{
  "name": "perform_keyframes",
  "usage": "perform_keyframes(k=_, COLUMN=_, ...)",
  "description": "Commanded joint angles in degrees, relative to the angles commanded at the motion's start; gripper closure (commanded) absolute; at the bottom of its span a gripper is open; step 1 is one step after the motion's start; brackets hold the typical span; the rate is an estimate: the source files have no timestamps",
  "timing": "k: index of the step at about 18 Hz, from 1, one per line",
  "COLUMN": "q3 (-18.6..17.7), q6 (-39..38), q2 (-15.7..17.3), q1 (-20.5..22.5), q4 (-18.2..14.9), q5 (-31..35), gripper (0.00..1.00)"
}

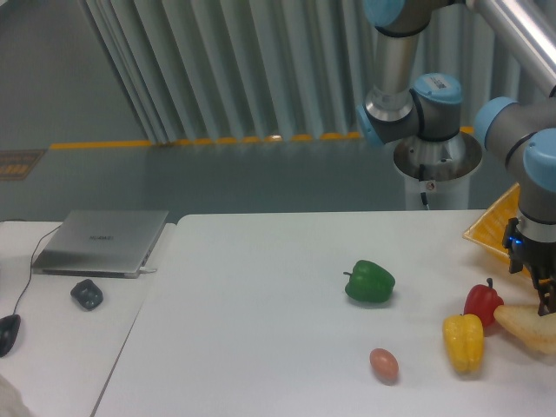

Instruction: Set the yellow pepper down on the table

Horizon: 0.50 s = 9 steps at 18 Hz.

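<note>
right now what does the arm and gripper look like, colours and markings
The arm is built of silver-grey metal tubes joined by rounded joints with light-blue caps; one cap carries a small white label. The wrist section is grey, ending in a black gripper at the right edge, with a small blue light glowing on its body. A thin black cable is visible under the arm's base.
</note>
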Motion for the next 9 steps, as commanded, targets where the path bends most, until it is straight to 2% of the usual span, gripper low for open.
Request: perform_keyframes(k=9, q3=0.0, q6=0.1, q2=0.4, q1=0.3, q4=-0.1, q5=-0.2, gripper=0.0)
